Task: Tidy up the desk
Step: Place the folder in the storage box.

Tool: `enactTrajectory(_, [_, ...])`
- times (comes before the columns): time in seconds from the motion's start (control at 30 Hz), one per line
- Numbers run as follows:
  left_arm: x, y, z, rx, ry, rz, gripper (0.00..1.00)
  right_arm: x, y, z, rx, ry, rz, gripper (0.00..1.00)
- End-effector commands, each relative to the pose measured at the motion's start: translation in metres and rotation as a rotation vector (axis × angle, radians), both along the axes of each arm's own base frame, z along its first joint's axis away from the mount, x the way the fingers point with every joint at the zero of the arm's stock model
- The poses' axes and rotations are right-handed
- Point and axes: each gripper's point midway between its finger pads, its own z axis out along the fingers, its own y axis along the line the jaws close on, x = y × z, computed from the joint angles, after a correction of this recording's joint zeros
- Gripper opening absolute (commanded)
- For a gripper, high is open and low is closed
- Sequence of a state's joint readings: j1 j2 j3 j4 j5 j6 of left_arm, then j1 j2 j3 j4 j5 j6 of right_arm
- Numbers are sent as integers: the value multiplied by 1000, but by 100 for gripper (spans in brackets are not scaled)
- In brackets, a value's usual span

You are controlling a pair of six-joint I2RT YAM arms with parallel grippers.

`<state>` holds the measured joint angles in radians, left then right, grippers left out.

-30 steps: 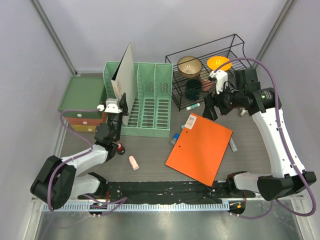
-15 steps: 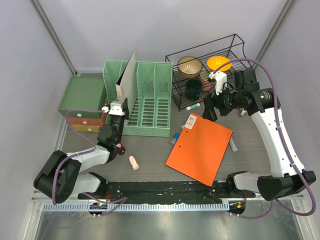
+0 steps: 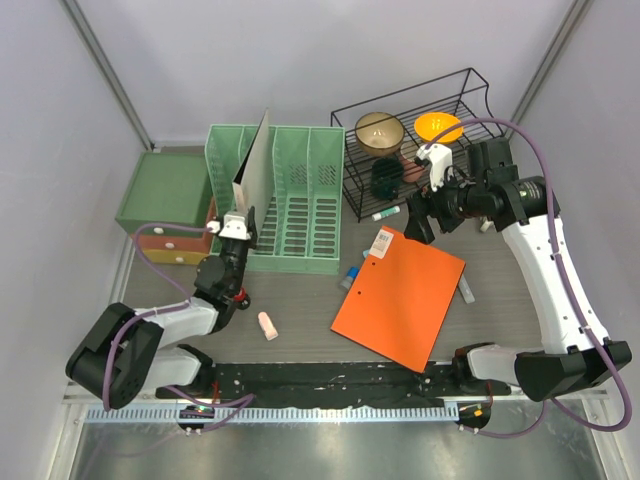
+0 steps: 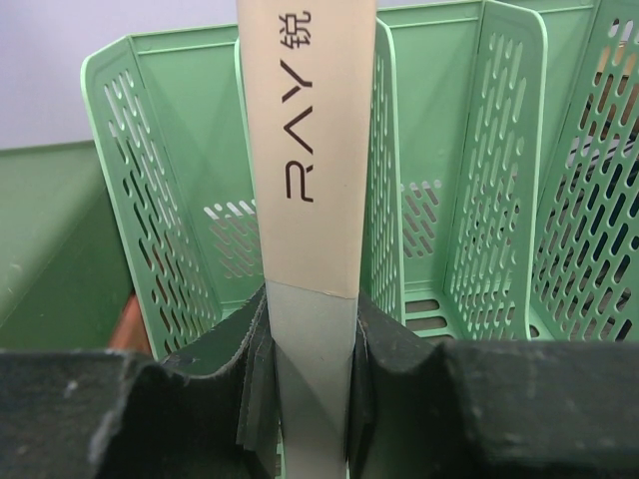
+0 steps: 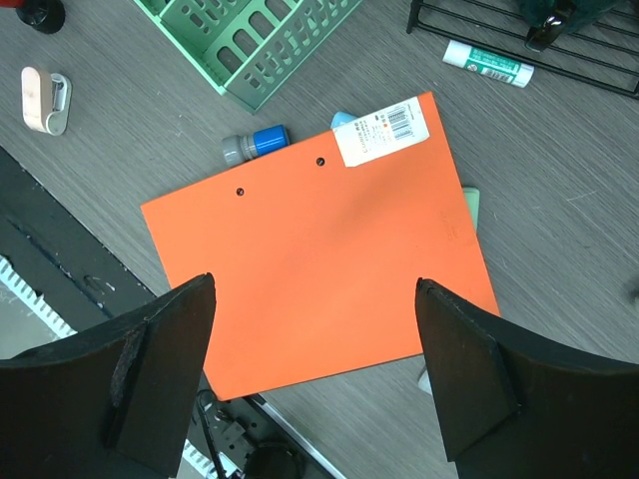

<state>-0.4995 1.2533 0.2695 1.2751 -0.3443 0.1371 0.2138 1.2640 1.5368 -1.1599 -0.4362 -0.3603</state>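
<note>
1. The desk is the dark wood-grain top under both arms. It runs from the black rail at the near edge back to the grey wall.
2. The left gripper is clamped on the lower spine of a thin beige book. In the left wrist view its dark pads press both sides of the spine, which carries the letters "RAY".
3. The book stands upright at the left end of the green slotted file rack – whether it sits inside a compartment I cannot tell.
4. The right gripper hangs above the desk with its fingers wide apart and nothing between them.
5. An orange folder lies flat below it, with a white barcode label at one corner.
6. A blue-capped item pokes out from under the folder's edge, near the file rack.
7. A glue stick lies just beside the foot of the black wire rack – that rack holds a tan bowl and an orange bowl.
8. A small pink object lies near the left arm.
9. A green drawer box sits left of the file rack.
</note>
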Motion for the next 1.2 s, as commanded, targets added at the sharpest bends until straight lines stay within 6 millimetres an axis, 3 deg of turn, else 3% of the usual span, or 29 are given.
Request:
enactTrajectory(0.0, [-18, 18, 65, -111, -248, 47, 25, -1, 0, 6, 3, -32, 8, 85])
enactTrajectory(0.03, [-18, 18, 67, -113, -253, 48, 33, -2, 0, 5, 1, -33, 9, 85])
enactTrajectory(0.2, [-20, 24, 71, -126, -261, 73, 53, -3, -2, 2, -3, -27, 7, 85])
enactTrajectory(0.23, [-22, 27, 76, -132, -272, 80, 62, -4, -1, 1, -3, -27, 8, 85])
enactTrajectory(0.33, [-24, 29, 80, -138, -281, 86, 71, -4, -2, 0, -7, -28, 5, 85])
enactTrajectory(0.57, [-30, 34, 92, -135, -309, 105, 74, -5, -4, -2, -14, -26, -1, 85])
enactTrajectory(0.77, [-43, 42, 120, -157, -342, 108, 77, -6, -7, -6, -28, -26, -8, 85])
enactTrajectory(0.8, [-51, 45, 132, -173, -358, 101, 78, -5, -11, -10, -46, -18, -22, 85])
enactTrajectory(0.87, [-48, 42, 124, -127, -269, 87, 81, -3, -14, -16, -65, -13, -38, 85])
enactTrajectory(0.97, [-52, 46, 146, -132, -251, 92, 90, 1, -23, -29, -114, -3, -75, 85])
enactTrajectory(1.03, [-48, 49, 144, -95, -187, 123, 98, 3, -30, -38, -150, 3, -102, 85])
enactTrajectory(1.17, [-47, 36, 141, 8, -67, 58, 100, 3, -38, -55, -194, 35, -124, 85])
